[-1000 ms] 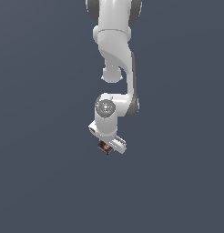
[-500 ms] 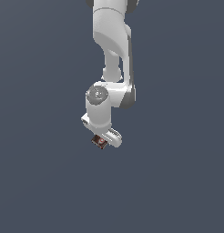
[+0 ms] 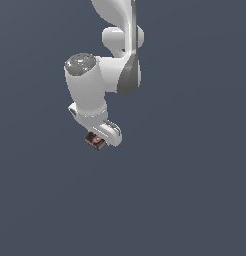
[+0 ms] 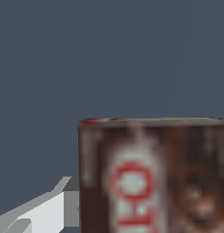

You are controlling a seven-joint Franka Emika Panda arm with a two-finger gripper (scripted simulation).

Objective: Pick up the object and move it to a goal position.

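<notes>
The object (image 3: 95, 141) is a small dark brown-red box with a red-white oval logo. It hangs under the white arm in the exterior view, held at the gripper (image 3: 101, 140), which is shut on it. In the wrist view the object (image 4: 152, 177) fills much of the picture, blurred and very close, its logo facing the camera. One pale finger (image 4: 45, 210) shows beside it; the other finger is out of frame. The box is off the ground, with only plain grey behind it.
The white arm's wrist and elbow links (image 3: 102, 75) rise above the gripper toward the top of the exterior view. All around is a plain dark grey-blue background, with no other objects or goal marker visible.
The arm has swung toward the exterior view's left and risen slightly, carrying the box with it. The wrist has barely turned, and the grip on the box is unchanged.
</notes>
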